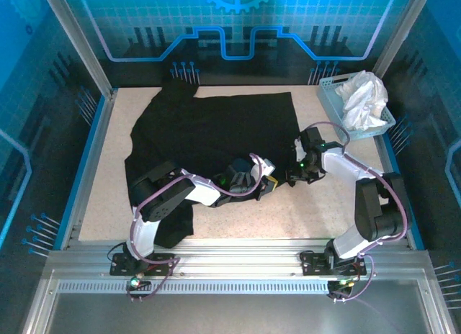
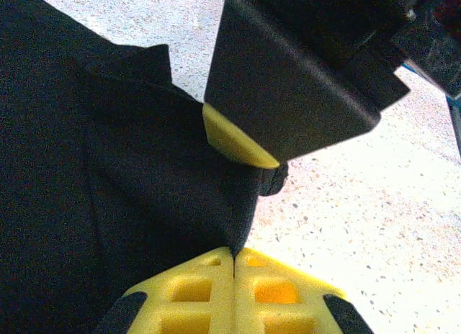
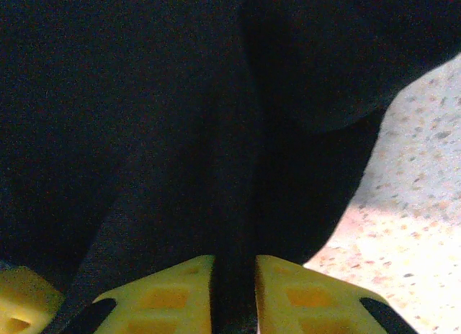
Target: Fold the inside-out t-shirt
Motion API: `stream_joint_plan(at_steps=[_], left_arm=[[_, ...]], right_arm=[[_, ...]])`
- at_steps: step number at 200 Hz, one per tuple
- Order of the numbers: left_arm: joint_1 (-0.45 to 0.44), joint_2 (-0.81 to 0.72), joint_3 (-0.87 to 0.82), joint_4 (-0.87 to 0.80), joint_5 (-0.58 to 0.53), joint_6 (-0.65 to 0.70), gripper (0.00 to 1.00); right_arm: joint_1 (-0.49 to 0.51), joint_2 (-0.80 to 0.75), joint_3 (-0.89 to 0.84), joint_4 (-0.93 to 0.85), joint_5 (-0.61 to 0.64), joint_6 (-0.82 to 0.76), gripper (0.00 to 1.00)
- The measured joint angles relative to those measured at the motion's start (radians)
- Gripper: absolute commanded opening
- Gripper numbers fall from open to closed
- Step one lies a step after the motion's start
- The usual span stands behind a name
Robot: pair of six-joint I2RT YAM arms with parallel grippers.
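Observation:
The inside-out t-shirt [image 1: 209,129] is black and lies spread over the left and middle of the table, with one part hanging off the near left. My left gripper [image 1: 265,184] is at its near right hem. In the left wrist view its yellow fingers [image 2: 234,258] are shut on a pinched corner of the black cloth [image 2: 86,168]. My right gripper [image 1: 294,177] sits just to the right of it on the same hem. In the right wrist view, a thick fold of the black cloth [image 3: 144,96] fills the gap between the right gripper's [image 3: 233,276] fingers.
A pale basket [image 1: 328,89] holding a white cloth [image 1: 364,96] stands at the back right corner. The speckled table [image 1: 302,211] lies bare in front of and to the right of the grippers. Blue rails border its sides.

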Motion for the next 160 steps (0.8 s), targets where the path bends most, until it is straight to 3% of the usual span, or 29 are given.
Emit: stream_joint_plan(at_steps=[23, 53, 104, 138, 160], left_arm=[[0.000, 0.000, 0.000, 0.000, 0.000, 0.000, 0.00], [0.000, 0.000, 0.000, 0.000, 0.000, 0.000, 0.00], [0.000, 0.000, 0.002, 0.035, 0.000, -0.018, 0.00], [0.000, 0.004, 0.002, 0.053, 0.000, -0.034, 0.00], [0.000, 0.010, 0.002, 0.052, 0.000, -0.049, 0.00]], right_arm=[[-0.040, -0.007, -0.013, 0.017, -0.021, -0.003, 0.00], [-0.119, -0.085, -0.045, 0.037, -0.108, -0.014, 0.00], [-0.229, -0.341, -0.084, 0.100, -0.401, -0.068, 0.00], [-0.235, -0.337, -0.100, 0.121, -0.547, -0.095, 0.00], [-0.235, -0.295, -0.100, 0.124, -0.571, -0.105, 0.00]])
